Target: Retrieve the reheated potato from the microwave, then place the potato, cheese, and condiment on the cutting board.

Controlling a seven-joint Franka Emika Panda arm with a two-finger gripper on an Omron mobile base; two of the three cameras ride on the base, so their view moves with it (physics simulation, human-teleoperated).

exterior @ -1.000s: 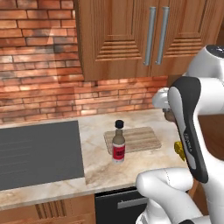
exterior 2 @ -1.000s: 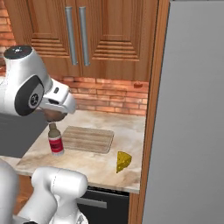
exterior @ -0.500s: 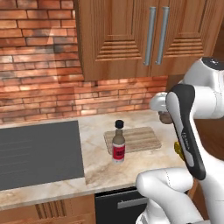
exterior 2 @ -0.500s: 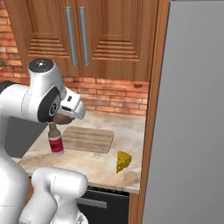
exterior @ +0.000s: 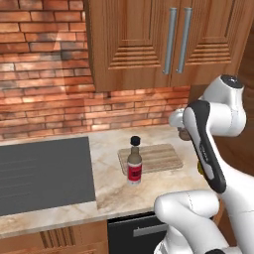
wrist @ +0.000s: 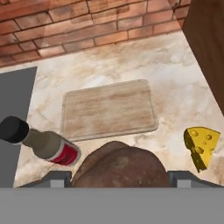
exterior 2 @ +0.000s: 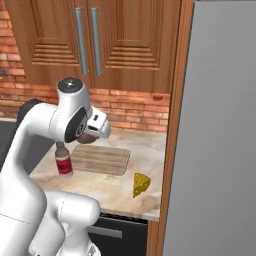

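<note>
My gripper (wrist: 120, 178) is shut on the potato (wrist: 120, 166), a brown lump that bulges up between the two fingertips. The hand hangs above the counter, at the front edge of the cutting board (exterior: 151, 158), with the potato (exterior: 184, 134) peeking out under it. The tan cutting board (wrist: 108, 109) lies bare. The condiment (wrist: 43, 143), a black-capped bottle with a red label, stands on the counter at the board's front-left corner (exterior: 134, 163). The yellow cheese (exterior 2: 141, 184) wedge sits on the counter to the right of the board (wrist: 200, 144). The microwave is out of view.
A dark grey cooktop (exterior: 44, 173) fills the counter's left part. Wooden cabinets (exterior: 173, 44) hang over the brick wall (exterior: 44, 99). A tall grey appliance (exterior 2: 220, 125) behind a wooden side panel (exterior 2: 175, 125) closes off the counter on the right.
The arm has swung down and towards the cutting board with the potato in its grip. Bottle, cheese and board have stayed put.
</note>
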